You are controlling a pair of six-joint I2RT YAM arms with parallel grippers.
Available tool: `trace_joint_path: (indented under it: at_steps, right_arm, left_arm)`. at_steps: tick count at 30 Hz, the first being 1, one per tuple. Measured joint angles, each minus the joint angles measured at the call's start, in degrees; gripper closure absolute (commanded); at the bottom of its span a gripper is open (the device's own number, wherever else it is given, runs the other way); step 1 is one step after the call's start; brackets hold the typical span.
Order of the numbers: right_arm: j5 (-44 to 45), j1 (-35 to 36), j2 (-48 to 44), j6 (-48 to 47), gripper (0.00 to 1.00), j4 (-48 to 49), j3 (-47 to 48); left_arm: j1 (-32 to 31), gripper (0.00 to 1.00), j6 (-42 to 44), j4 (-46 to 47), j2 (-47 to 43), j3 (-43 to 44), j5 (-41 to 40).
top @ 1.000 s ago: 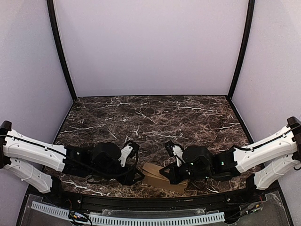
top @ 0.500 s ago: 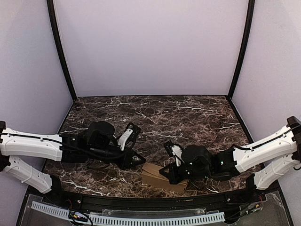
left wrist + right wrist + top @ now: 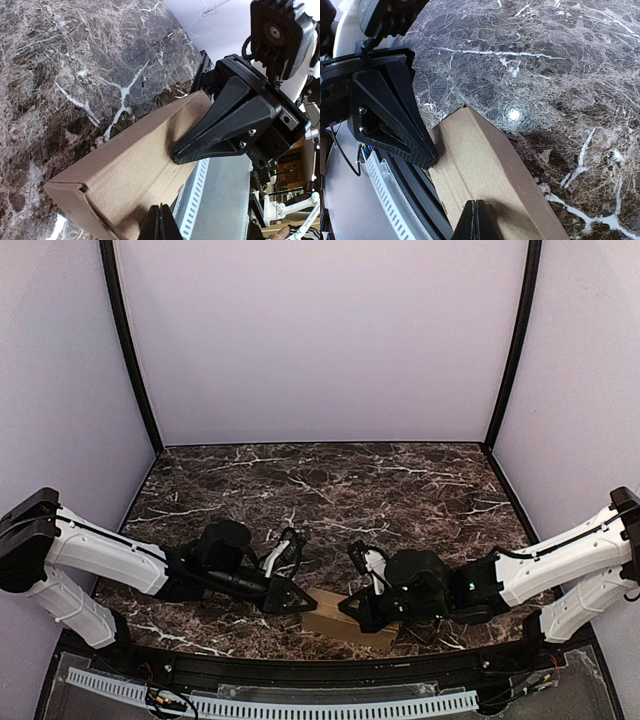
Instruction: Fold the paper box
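Between left end effector (image 3: 299, 603) and right end effector (image 3: 348, 608) (both fully closed) lies the creased, plain brown paper box (image 3: 331, 621).

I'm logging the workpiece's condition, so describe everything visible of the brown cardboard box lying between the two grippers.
The plain brown cardboard box looks thin, matte and unprinted. It is folded into a long, low sleeve with sharp lengthwise creases and a small notch at one end corner. It lies flat on the dark marble table near its front edge. The shut left gripper sits at its left end; the shut right gripper rests its tip on the top face.
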Motion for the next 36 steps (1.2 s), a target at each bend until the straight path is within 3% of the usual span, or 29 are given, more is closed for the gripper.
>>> trace_joint_path:
  at_steps: [6, 11, 17, 27, 36]
  right_arm:
    - [0.1, 0.1, 0.2, 0.0, 1.0, -0.5, 0.3]
    - [0.1, 0.1, 0.0, 0.0, 1.0, -1.6, 0.9]
    - [0.0, 0.1, -5.9, 0.0, 1.0, -8.5, 0.3]
    - [1.7, 0.1, -26.9, 2.6, 1.0, -26.2, -1.9]
    - [1.9, 0.1, -26.3, 4.4, 1.0, -32.9, -1.9]
  left_arm:
    - [0.6, 1.0, -5.5, 19.1, 4.5, -7.1, 2.6]
    - [0.8, 1.0, -7.7, 25.8, 7.4, -8.1, 3.7]
    - [0.7, 1.0, -7.5, 25.2, 7.4, -7.3, 3.7]
    - [0.5, 1.0, -5.9, 21.8, 6.2, -6.6, 3.4]
    - [0.5, 1.0, -5.8, 21.2, 6.2, -6.3, 3.4]
